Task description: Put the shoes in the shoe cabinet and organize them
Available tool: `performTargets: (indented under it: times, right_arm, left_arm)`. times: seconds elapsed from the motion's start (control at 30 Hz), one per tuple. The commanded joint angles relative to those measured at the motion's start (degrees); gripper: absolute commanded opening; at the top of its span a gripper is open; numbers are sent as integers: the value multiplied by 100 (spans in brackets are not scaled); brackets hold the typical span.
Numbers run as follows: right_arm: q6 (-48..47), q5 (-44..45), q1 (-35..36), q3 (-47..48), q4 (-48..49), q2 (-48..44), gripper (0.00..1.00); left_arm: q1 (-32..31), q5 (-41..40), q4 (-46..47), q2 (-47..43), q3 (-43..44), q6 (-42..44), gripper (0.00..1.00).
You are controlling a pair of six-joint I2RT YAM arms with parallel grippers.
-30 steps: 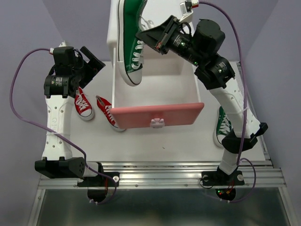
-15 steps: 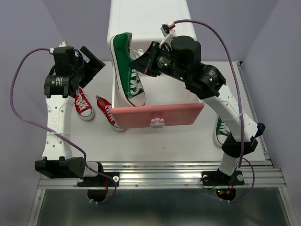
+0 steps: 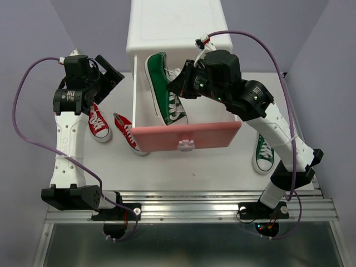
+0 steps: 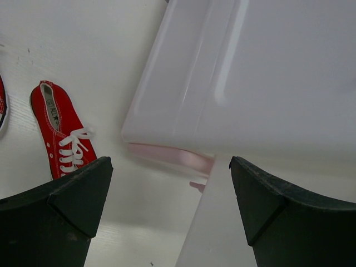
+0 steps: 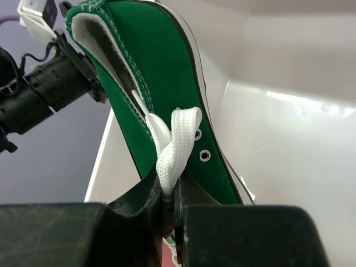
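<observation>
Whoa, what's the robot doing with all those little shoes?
It's putting sneakers away in a little shoe cabinet. The right claw is pinching one green sneaker and holding it over the open pink drawer. The left claw is open and empty, beside the cabinet. A red sneaker and a second red sneaker lie on the table left of the drawer, and the other green sneaker lies on the right.
</observation>
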Motion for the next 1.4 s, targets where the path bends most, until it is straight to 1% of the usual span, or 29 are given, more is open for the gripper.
performTargets:
  times: [0.0,0.1,0.23,0.43,0.53,0.83,0.93,1.07,1.37]
  right_arm:
    - [-328,-216,44,411,273,-36,1]
    - [-311,-172,44,393,238,17,1]
    - [-100,292,44,411,150,131,1]
    - [24,557,44,797,-113,456,1]
    - [138,1074,114,894,-272,553,1]
    - [507,1962,447,1096,-543,632,1]
    - [744,2348,632,1228,-694,685,1]
    - [1357,2666,756,1088,-773,615,1]
    - [2203,2913,817,815,-852,588,1]
  left_arm:
    - [18,-86,252,-13,3,64,99]
    - [18,-86,269,-4,-32,38,99]
    - [18,-121,278,-22,-58,29,99]
    - [18,-156,287,5,-49,37,99]
    - [18,-182,287,31,-32,46,99]
    - [18,-262,278,128,38,11,99]
    - [18,-297,270,189,109,-6,99]
    - [18,-349,235,233,118,-15,99]
    - [18,-350,234,251,91,-42,99]
